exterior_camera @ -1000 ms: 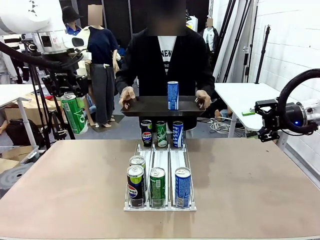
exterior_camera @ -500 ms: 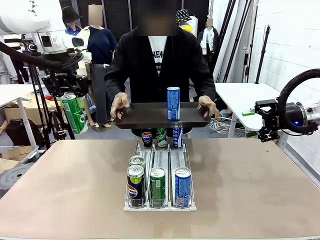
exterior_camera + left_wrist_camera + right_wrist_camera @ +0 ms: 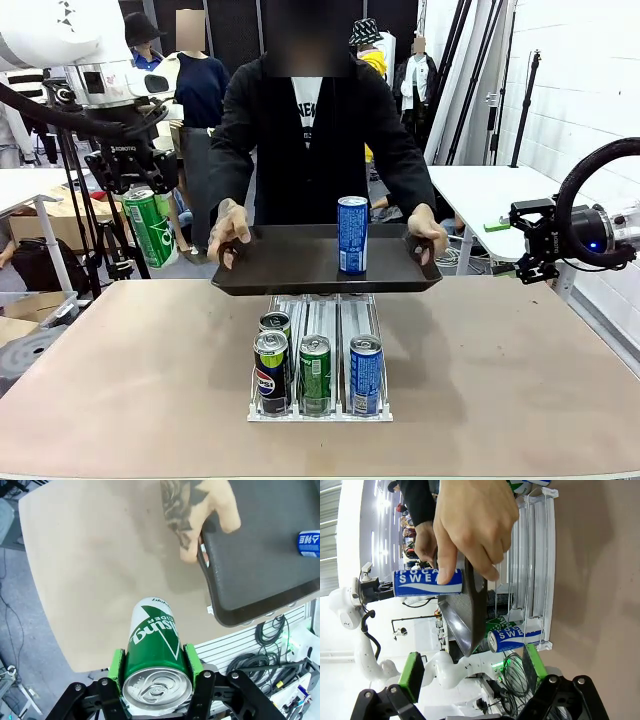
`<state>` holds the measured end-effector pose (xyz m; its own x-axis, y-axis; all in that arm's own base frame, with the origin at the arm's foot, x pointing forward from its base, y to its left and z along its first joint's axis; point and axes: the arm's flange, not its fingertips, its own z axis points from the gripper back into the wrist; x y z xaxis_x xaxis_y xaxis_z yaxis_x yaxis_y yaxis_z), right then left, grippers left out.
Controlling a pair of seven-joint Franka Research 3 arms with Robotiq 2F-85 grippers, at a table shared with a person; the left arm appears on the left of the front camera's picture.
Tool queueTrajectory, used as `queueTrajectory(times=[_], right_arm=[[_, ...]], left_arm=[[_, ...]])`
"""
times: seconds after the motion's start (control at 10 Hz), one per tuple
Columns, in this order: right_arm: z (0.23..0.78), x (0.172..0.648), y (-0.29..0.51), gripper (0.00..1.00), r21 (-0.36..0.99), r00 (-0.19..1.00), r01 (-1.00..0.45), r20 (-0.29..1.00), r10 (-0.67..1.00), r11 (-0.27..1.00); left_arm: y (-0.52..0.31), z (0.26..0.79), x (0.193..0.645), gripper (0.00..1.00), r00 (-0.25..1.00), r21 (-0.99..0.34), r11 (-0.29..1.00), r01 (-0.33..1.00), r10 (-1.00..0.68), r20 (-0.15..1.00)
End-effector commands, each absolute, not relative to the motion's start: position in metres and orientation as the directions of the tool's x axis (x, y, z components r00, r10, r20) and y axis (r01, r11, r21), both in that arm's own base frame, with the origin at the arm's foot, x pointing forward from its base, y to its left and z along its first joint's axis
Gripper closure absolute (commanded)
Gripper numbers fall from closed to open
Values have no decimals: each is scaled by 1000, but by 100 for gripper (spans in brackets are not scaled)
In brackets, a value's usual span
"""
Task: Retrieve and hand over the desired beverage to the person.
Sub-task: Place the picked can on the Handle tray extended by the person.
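Landmark: the can rack [image 3: 318,325] in the middle of the table [image 3: 500,380].

In the rack's near row: a Pepsi can [image 3: 270,372] at left with a second silver-topped can [image 3: 274,324] just behind it, a green can [image 3: 315,373] in the middle lane, a blue can [image 3: 365,374] at right.

Above the rack's far end: a dark tray [image 3: 300,262], held level over the table by the person [image 3: 310,130], one hand [image 3: 229,230] gripping the tray's left edge, the other hand [image 3: 427,230] the right edge. Upright on the tray, right of its middle: a blue Pocari Sweat can [image 3: 351,234].

Far left of the rack and well above table height: the left gripper [image 3: 135,185], clamped on a green Chilsung Cider can [image 3: 150,227] hanging top-up between the green pads [image 3: 117,664]; seen from the left wrist, pads pressed on both sides of the can near its lid.

Far right of the rack, off past the table edge: the right gripper [image 3: 527,243], jaws spread wide, holding nothing; from the right wrist, green pads [image 3: 411,675] well apart, with only air between.
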<state>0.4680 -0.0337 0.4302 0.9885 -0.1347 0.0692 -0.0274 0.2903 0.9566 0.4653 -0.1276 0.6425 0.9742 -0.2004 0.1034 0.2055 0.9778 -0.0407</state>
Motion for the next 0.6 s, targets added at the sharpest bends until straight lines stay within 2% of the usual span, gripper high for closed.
queueTrajectory(times=[0.0,0.5], right_arm=[[431,467,-32,0,954,989,-24,66,-132,299],[431,467,-32,0,954,989,-24,66,-132,299]], left_arm=[[-131,653,455,100,976,-71,979,189,-180,124],[-167,695,423,100,970,-55,980,190,-179,163]])
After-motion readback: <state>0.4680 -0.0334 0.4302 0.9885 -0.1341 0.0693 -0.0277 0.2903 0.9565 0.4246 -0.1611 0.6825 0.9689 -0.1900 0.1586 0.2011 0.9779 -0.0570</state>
